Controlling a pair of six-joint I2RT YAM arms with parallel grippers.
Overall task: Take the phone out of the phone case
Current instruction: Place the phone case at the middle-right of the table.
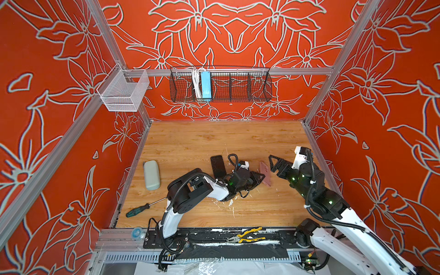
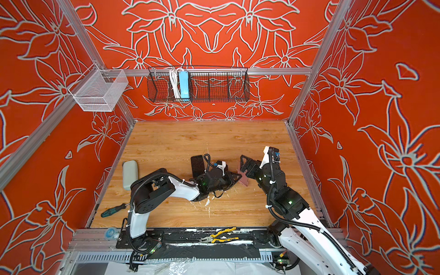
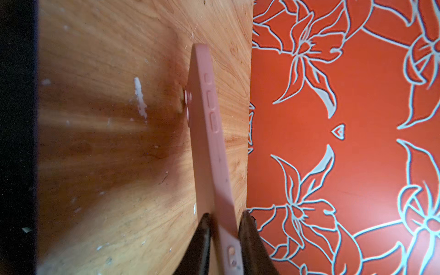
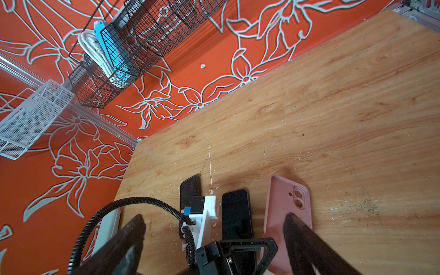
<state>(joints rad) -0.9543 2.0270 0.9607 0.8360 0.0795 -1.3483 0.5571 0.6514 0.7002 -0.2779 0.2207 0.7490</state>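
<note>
My left jaws flank the phone case point(image 1: 265, 175), just right of frame centre; grip unclear. Right jaws wide apart, empty.

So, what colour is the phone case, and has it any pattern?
The phone case is plain dusty pink, without pattern; the right wrist view shows it best.
</note>
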